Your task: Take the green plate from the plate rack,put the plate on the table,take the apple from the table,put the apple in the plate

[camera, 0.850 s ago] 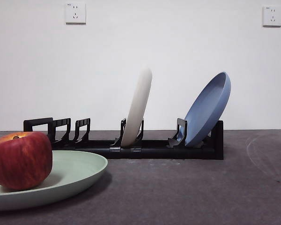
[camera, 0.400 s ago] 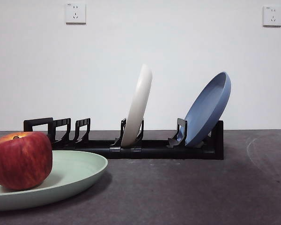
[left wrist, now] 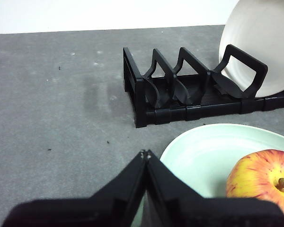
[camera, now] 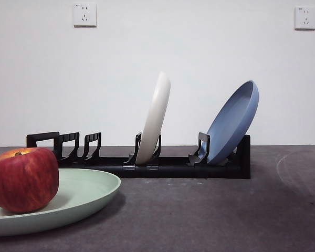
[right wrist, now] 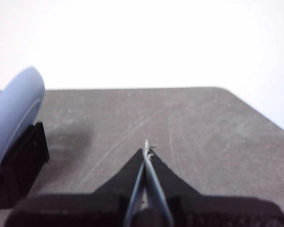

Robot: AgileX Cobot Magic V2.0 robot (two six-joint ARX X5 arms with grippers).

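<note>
Nothing has shifted over the last second: your apple [camera: 23,179] sits in the plate [camera: 89,191], at 7 o'clock from the rack [camera: 163,165]. Both grippers, left [left wrist: 145,156] and right [right wrist: 146,146], are pinched together, empty. Task looks done.

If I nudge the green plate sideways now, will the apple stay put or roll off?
The apple is round and sits loose on the green plate, near one side rather than centred, so it would probably rock or roll. The plate's rim looks shallow, likely a weak stop. The matte table may drag on the plate, making a push jerky.
</note>
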